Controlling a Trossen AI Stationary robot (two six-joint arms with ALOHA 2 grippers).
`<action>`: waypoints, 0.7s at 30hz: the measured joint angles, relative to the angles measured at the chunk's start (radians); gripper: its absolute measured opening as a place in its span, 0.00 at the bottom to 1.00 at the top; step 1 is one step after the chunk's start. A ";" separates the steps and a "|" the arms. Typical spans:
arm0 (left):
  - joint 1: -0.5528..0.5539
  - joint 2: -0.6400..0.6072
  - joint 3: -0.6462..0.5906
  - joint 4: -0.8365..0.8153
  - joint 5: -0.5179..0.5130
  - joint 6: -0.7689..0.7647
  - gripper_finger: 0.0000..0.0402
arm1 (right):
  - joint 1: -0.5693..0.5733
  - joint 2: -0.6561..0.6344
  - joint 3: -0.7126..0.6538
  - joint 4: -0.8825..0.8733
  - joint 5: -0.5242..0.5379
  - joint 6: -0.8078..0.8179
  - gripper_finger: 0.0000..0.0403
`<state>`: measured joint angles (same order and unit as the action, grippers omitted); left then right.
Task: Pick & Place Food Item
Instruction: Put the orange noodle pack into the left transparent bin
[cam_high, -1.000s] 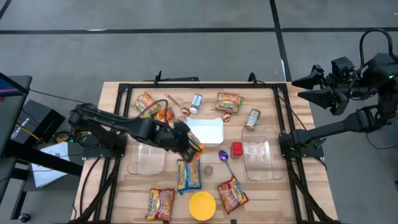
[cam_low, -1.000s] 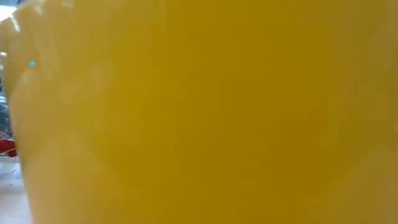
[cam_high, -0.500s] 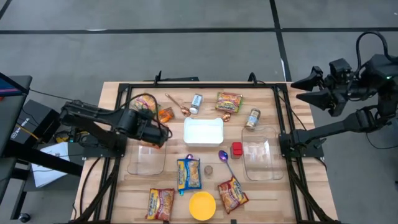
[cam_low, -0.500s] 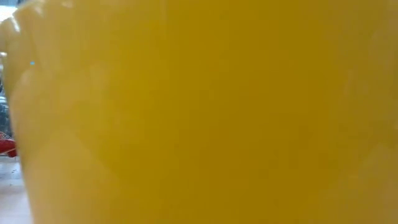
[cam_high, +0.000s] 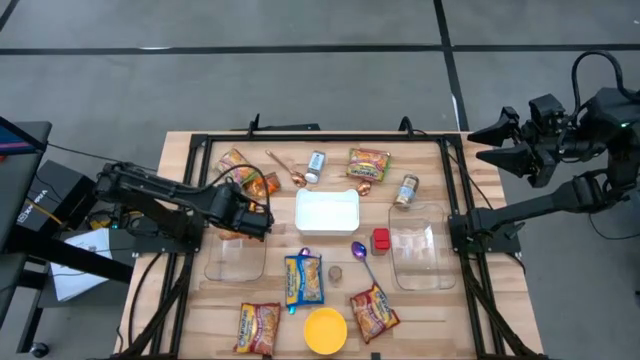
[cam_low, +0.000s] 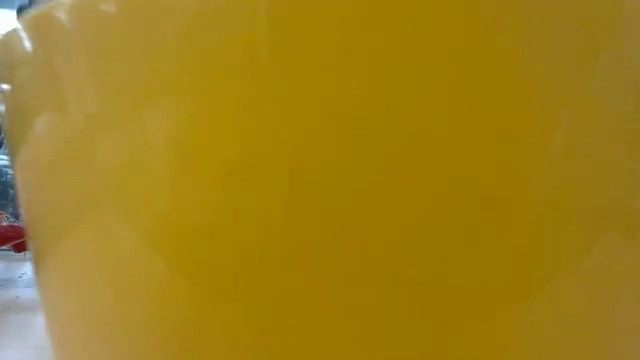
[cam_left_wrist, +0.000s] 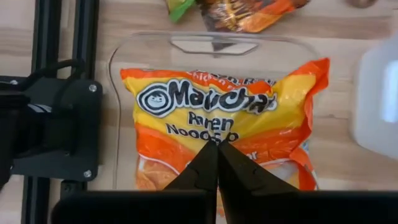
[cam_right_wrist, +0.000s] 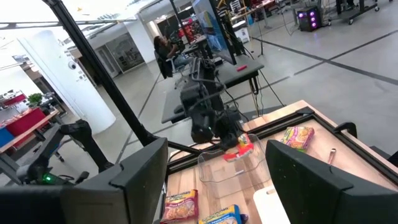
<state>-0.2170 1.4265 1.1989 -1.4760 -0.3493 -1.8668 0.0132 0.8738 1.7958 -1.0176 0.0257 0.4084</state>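
The low view is filled almost wholly by the yellow bowl (cam_low: 320, 180), so nothing of the arms shows there. From above, the left gripper (cam_high: 262, 224) covers the ramen packet it carries, and only the wrist view shows that packet plainly. There its lower edge is cut off behind the dark fingers (cam_left_wrist: 205, 171).

The ramen packet (cam_left_wrist: 217, 124) is orange and yellow with a white and black logo and dark lettering reading ramen noodles. It hangs over the left clear container (cam_high: 236, 255), whose rim and handle frame it in the wrist view. The left jaws are clenched on the packet, their tips meeting at its middle.

Just beyond the container lie two more snack packets (cam_high: 240, 165), and beside it the white tray (cam_high: 327, 210) sits mid-counter. Around these on the wooden counter (cam_high: 180, 160) are a small can (cam_high: 316, 162), a yellow-green packet (cam_high: 368, 163), a jar (cam_high: 405, 190), a red block (cam_high: 380, 240), a purple spoon (cam_high: 360, 252), a blue and yellow packet (cam_high: 303, 281), two red-orange packets (cam_high: 258, 328) near the front edge and a second clear container (cam_high: 418, 256) on the right.

The right gripper (cam_high: 497, 143) waits high off the counter's right side, its jaws released and holding nothing.
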 joint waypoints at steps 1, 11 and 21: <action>0.003 0.001 -0.020 0.016 0.001 -0.001 0.00 | 0.000 0.000 0.000 0.000 0.000 0.000 0.66; 0.049 0.001 -0.189 0.244 0.026 0.053 0.00 | 0.001 0.000 0.000 0.000 0.000 0.001 0.66; 0.110 0.001 -0.274 0.310 0.032 0.220 0.00 | 0.001 0.000 0.000 0.000 0.000 0.001 0.66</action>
<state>-0.1073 1.4273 0.9244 -1.1660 -0.3168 -1.6469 0.0139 0.8738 1.7958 -1.0176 0.0257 0.4091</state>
